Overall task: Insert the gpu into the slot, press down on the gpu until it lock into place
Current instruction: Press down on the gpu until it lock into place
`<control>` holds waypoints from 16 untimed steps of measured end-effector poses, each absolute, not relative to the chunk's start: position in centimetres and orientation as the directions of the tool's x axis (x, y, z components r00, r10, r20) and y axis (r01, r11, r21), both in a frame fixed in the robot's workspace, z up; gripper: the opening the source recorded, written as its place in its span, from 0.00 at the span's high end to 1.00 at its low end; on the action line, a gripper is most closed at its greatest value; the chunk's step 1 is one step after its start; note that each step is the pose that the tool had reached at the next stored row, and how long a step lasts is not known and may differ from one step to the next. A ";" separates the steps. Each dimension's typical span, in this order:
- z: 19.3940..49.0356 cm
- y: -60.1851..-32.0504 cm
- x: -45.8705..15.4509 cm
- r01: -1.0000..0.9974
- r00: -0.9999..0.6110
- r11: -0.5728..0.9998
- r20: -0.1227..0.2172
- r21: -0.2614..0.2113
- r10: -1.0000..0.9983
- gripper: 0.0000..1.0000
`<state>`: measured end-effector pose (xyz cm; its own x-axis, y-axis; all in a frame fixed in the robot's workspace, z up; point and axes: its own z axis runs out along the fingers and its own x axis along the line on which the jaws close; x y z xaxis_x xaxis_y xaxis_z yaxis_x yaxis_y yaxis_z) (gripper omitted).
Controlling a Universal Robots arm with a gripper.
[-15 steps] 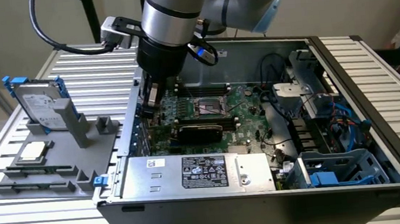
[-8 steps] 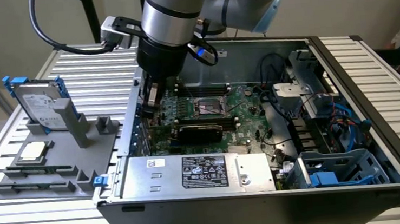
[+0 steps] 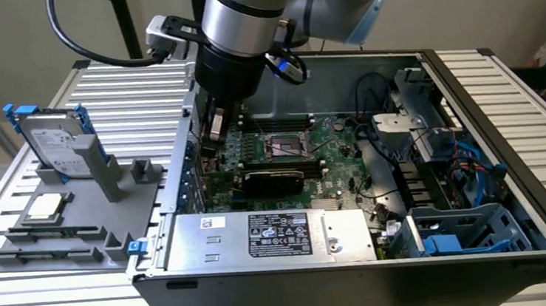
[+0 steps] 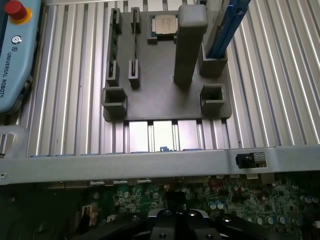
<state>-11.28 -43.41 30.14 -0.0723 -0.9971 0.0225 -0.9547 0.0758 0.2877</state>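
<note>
The gripper (image 3: 214, 132) is held closed and empty over the motherboard (image 3: 336, 136), while the gpu (image 3: 273, 177) is seen seated flat mid-case; an off-centre press could leave it unlatched.

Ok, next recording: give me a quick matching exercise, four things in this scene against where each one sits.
Things:
1. gpu
2. hard drive
3. power supply
4. processor chip

Places:
A. standing upright in the grey holder, outside the case
B. lying flat on the grey holder
C. on the motherboard, below the CPU socket in the exterior view
D. inside the case, along its near wall

Pairs: 1-C, 2-A, 3-D, 4-B
</note>
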 end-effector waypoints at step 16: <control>30.1 -43.4 -8.8 -0.984 -0.075 0.076 0.013 0.162 -0.997 0.89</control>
<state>-8.79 -43.41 30.15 -0.0747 -0.9971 0.0129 -0.9839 0.0758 0.1617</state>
